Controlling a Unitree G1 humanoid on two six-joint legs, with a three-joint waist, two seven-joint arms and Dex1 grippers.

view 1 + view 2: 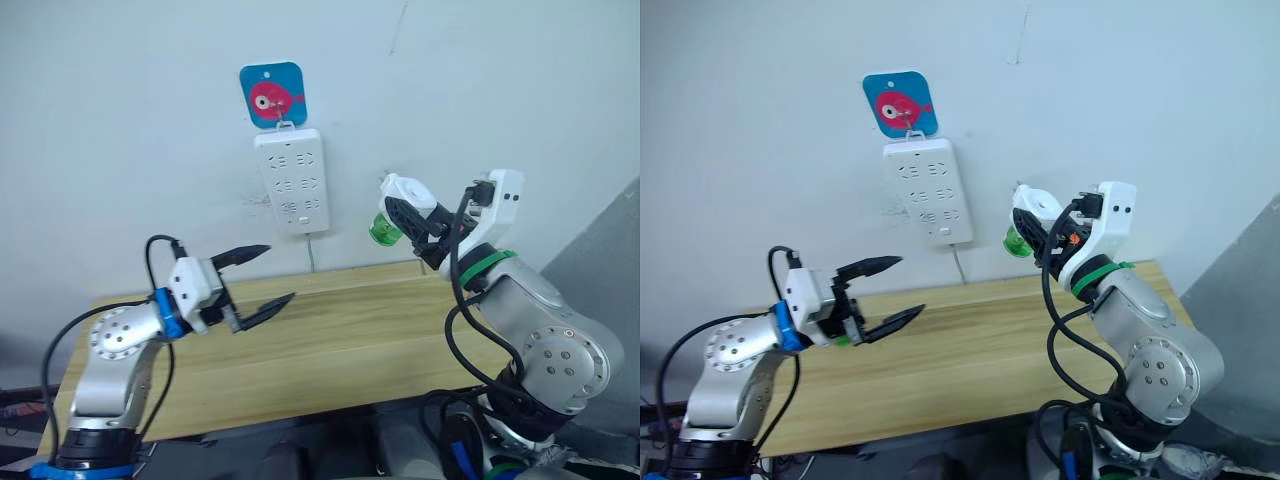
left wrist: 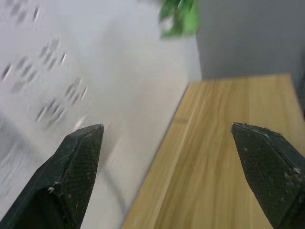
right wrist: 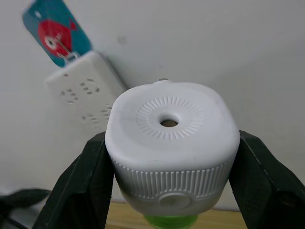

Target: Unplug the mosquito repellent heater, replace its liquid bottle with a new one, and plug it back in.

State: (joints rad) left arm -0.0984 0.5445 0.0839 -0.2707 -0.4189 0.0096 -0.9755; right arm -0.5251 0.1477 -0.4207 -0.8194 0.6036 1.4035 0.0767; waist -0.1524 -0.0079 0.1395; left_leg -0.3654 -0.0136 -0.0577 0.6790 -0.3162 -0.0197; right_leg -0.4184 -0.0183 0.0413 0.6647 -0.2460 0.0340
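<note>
The right claw (image 1: 408, 222) is gripping the unplugged heater (image 3: 171, 143), green bottle (image 1: 384, 231) attached, while the left claw (image 1: 262, 276) is moving open, empty, the swap seemingly pending.

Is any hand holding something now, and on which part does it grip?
The right hand holds the heater by its two ribbed sides, with the green bottle under it. The left hand is open and holds nothing.

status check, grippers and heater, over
Left gripper open, empty, above the table. Right gripper shut on heater, unplugged, held off the wall right of the power strip, green bottle attached. Nothing in the way.
</note>
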